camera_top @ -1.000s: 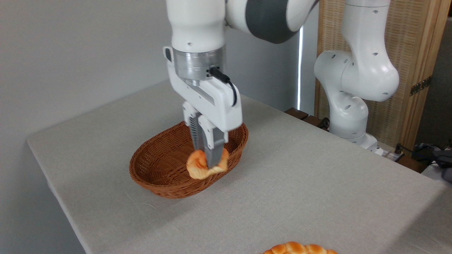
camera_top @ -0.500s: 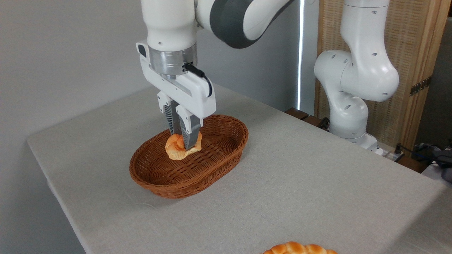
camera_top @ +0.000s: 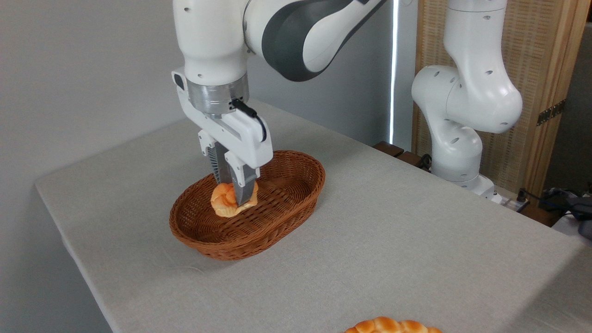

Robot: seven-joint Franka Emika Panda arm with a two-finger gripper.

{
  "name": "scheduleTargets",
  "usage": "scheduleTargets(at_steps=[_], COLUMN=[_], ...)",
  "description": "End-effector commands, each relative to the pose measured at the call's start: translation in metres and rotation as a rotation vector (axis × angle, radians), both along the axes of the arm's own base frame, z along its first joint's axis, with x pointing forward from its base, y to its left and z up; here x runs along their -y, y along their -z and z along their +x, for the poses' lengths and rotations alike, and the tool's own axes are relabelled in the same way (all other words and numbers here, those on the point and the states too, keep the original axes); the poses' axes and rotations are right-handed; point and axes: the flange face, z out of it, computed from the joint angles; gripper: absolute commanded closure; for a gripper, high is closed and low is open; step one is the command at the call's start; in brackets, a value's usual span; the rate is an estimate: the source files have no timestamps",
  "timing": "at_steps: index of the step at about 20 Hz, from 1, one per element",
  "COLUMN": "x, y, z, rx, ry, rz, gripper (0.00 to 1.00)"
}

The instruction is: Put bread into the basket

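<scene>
Since a second ago the gripper (camera_top: 233, 196) has carried the bun (camera_top: 227, 205) from above the basket's near right rim leftward and down into the bowl, the arm swinging left with it.

There is only the one fixed view. In it the gripper points straight down, its fingers easing open on either side of the bun, and the soft bread bulges out round the front finger. The bun sits low inside the basket (camera_top: 277, 229), left of centre, at or just above the woven floor; contact cannot be told for sure. Holding it vertically lets the fingers clear the rim on all sides. The basket stands on the worktop (camera_top: 416, 240), well apart from the loaf (camera_top: 393, 326) at the bottom edge. My judgement is that the placing is nearly done: what remains is to finish letting go and lift straight up.
</scene>
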Motion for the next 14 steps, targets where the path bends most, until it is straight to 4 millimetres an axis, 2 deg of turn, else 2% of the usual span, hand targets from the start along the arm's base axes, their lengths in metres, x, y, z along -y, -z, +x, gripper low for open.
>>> scheduleTargets(at_steps=[1,2,3,6,14], x=[0.0103,0.0112,0.0119,0.0116,0.0116], y=[0.0011,0.0017,0.001,-0.0006,-0.0006], z=[0.0063,0.0061,0.0068,0.0085,0.0085], rx=[0.02,0.02,0.027,0.039,0.038], ry=[-0.008,-0.007,-0.01,-0.034,-0.036], rz=[-0.02,-0.02,-0.021,-0.022,-0.022], gripper=[0.26,0.24,0.14,0.03,0.0])
